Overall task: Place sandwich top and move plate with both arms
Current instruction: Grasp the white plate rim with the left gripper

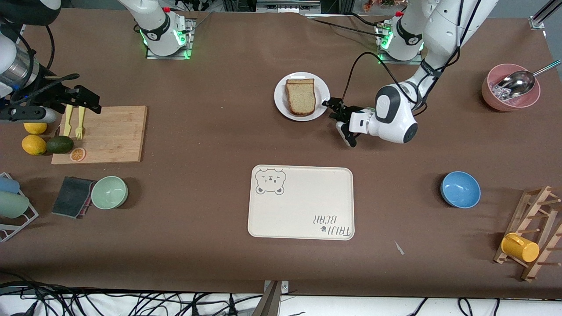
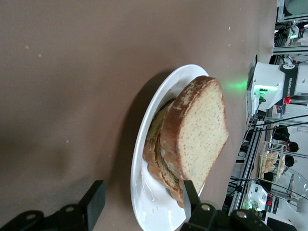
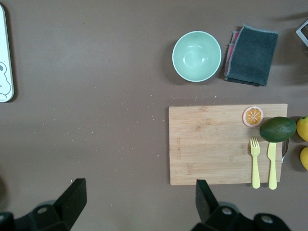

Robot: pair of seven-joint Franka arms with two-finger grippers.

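The sandwich top (image 1: pixel 301 97), a plain brown slice, lies on another slice on the white plate (image 1: pixel 279 97) in the table's middle, toward the arms' bases. In the left wrist view the sandwich top (image 2: pixel 199 132) tops the stack on the plate (image 2: pixel 144 192). My left gripper (image 1: pixel 330 106) is open at the plate's edge toward the left arm's end. In its wrist view the left gripper (image 2: pixel 143 199) straddles the rim, one finger by the table, the other over the plate. My right gripper (image 1: pixel 88 102) is open and empty over the cutting board's edge, and waits; it also shows in its wrist view (image 3: pixel 139 197).
A cream bear tray (image 1: pixel 303 206) lies nearer the camera than the plate. A cutting board (image 1: pixel 109 134) with a fork, a knife, avocado and lemons, a green bowl (image 1: pixel 109 192) and a cloth are at the right arm's end. A blue bowl (image 1: pixel 460 189), pink bowl (image 1: pixel 491 98) and mug rack (image 1: pixel 533 235) are at the left arm's end.
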